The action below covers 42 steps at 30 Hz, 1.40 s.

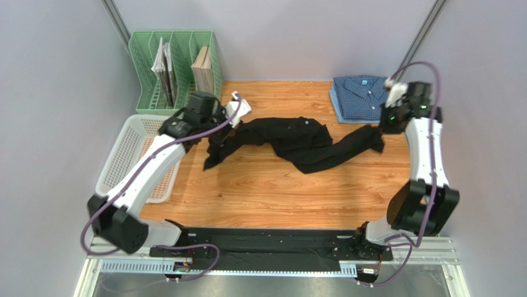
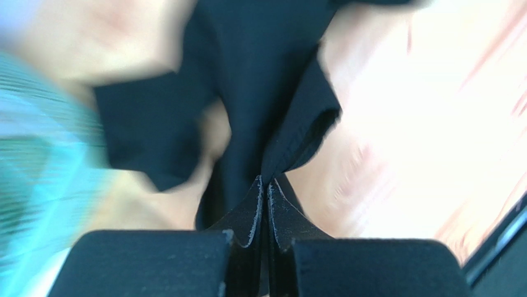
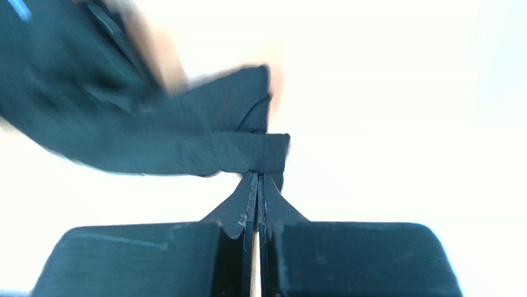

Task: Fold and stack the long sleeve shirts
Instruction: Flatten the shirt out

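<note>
Across the middle of the wooden surface (image 1: 260,192) the black shirt (image 1: 297,143) lies strung out and crumpled. Its left fingers (image 2: 247,216) are pinched on 1 end, and the right fingers (image 3: 238,213) are clamped on what looks like a cuff, near the folded blue checked shirt (image 1: 359,96). I'd pull both ends apart evenly so it spreads flat with no twist before folding.

I am wearing white shells on my left arm (image 1: 151,166) and right arm (image 1: 424,148), with black blocks at the joints. Purple cables (image 1: 432,167) are looping along both. My fingers (image 2: 247,216) are showing matte black, wedge-tipped, their edges scuffed pale.
</note>
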Available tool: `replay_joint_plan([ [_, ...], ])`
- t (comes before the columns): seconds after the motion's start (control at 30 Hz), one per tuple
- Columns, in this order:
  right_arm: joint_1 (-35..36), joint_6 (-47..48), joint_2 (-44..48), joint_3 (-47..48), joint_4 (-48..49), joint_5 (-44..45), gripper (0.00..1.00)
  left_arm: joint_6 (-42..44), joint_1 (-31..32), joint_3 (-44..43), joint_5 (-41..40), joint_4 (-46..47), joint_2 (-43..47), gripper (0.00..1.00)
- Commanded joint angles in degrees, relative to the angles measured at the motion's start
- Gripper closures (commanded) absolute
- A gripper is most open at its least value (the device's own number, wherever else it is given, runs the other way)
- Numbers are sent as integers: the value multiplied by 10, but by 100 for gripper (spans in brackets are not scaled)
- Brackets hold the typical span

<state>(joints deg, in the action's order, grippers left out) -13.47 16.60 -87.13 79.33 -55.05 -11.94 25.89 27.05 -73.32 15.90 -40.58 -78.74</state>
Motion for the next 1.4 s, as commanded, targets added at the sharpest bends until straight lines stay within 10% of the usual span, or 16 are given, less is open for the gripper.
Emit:
replay_joint_plan([
  [0.0,-58,-3,96,155,-45,-81,100,-41,-16,-52,56,-26,96,100],
  [0.37,-247,-123,149,354,51,-173,100,-64,-67,-123,66,-24,148,100],
  [0.67,-328,-158,200,332,129,-256,100,197,-46,58,266,-176,269,100],
  [0.8,-313,-145,195,272,97,-296,100,260,52,110,182,-290,208,48],
  [1.07,-278,31,228,88,-41,-317,100,93,1,57,166,-94,107,37],
  [1.37,-270,64,238,4,-51,-286,100,104,-2,-183,192,-105,-259,36],
])
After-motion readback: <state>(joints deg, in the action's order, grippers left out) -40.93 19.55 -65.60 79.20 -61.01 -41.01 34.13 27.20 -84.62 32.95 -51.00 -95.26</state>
